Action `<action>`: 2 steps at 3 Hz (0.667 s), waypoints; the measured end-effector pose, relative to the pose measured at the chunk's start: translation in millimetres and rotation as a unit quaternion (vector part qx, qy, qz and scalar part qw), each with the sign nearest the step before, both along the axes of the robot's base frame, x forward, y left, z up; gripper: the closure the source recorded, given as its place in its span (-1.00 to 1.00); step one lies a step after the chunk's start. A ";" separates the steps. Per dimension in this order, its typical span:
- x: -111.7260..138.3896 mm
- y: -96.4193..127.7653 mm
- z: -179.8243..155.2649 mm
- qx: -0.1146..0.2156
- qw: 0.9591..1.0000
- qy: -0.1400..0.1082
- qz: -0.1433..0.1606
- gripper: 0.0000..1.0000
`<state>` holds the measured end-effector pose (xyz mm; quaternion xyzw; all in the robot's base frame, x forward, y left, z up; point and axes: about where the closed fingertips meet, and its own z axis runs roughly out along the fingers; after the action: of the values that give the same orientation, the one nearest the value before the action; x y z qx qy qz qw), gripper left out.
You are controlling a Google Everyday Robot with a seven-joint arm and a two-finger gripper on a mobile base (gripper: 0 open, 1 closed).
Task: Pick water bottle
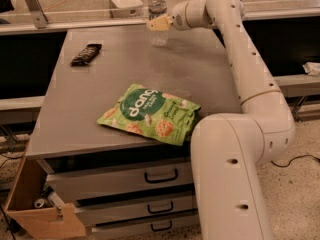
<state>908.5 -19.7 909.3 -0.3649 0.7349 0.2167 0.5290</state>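
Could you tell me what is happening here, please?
The robot's arm reaches across the grey table to its far edge, where the gripper is right at the upright water bottle, level with its middle. The bottle stands on the table, not lifted. A green snack bag and a dark bar lie apart from it.

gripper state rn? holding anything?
Gripper: at the water bottle, far side of the table; open, closed or holding cannot be told.
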 end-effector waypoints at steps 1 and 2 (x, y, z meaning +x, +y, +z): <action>-17.0 16.6 14.8 0.015 0.999 0.006 0.036 0.41; -44.5 10.4 49.5 0.013 0.997 -0.014 0.072 0.87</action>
<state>864.0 -9.3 958.8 -0.4127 0.6966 0.2585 0.5269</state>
